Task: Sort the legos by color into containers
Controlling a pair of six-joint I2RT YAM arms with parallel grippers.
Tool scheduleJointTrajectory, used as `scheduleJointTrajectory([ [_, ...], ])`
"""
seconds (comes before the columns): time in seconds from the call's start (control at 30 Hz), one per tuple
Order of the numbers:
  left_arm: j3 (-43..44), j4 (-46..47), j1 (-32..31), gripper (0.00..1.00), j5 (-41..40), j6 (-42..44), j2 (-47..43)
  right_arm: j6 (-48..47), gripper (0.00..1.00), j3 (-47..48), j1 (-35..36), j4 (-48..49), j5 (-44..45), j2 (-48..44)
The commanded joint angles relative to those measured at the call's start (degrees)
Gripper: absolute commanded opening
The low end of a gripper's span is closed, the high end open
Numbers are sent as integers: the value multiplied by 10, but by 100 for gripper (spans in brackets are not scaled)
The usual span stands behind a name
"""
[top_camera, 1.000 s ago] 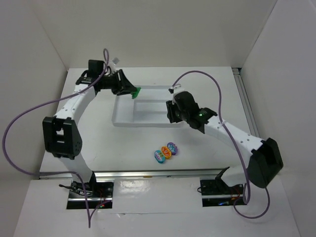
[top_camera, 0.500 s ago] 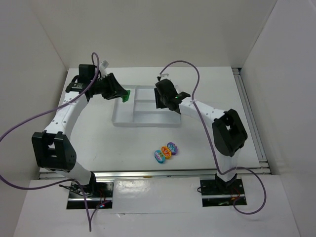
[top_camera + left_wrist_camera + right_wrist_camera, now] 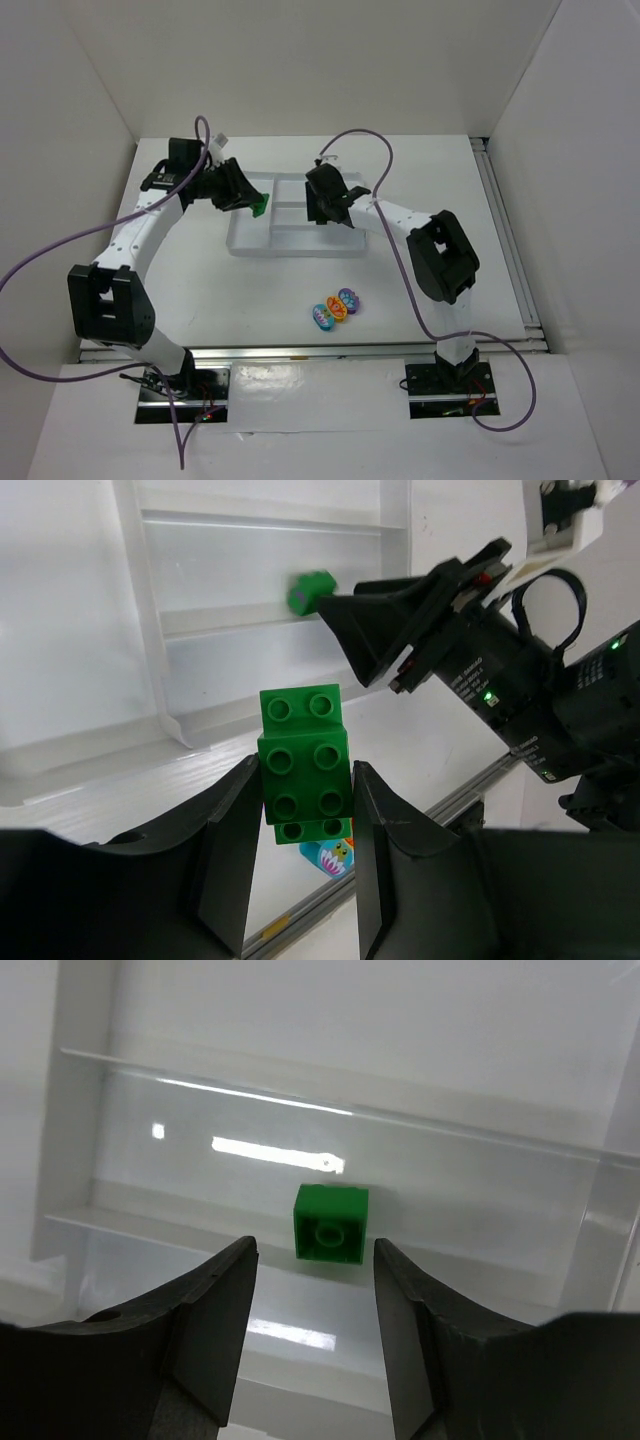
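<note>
Right gripper (image 3: pixel 315 1247) swung left over tray (image 3: pixel 290 246), jaws apart, empty, one green brick (image 3: pixel 331 1222) below; left gripper (image 3: pixel 305 810) pinches green lego (image 3: pixel 303 765); three rounded toys on table (image 3: pixel 220 290).

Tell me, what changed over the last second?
The left gripper, still clamping a green brick, drew back toward the left edge of the tray. The right gripper, open, swung leftward over the tray as its arm folded in. The tray and the loose rounded toys before it stayed put.

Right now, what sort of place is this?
Likely a robot test cell: white panels enclose the table, left arm and right arm are bolted at its near edge, props are a white tray and green toy brick.
</note>
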Motion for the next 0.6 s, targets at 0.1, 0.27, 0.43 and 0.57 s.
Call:
scheduleJointTrajectory([
  [0.1, 3, 19, -25, 0, 7, 3, -4, 5, 70, 38, -3, 29, 29, -7],
  [0.27, 9, 19, -35, 0, 7, 3, 14, -13, 56, -12, 5, 46, 16, -70],
  [0.43, 45, -3, -41, 0, -8, 23, 41, -95, 62, -179, 11, 149, -83, -224],
  [0.57, 72, -21, -46, 0, 77, 39, 88, -133, 74, -260, 22, 196, -177, -313],
])
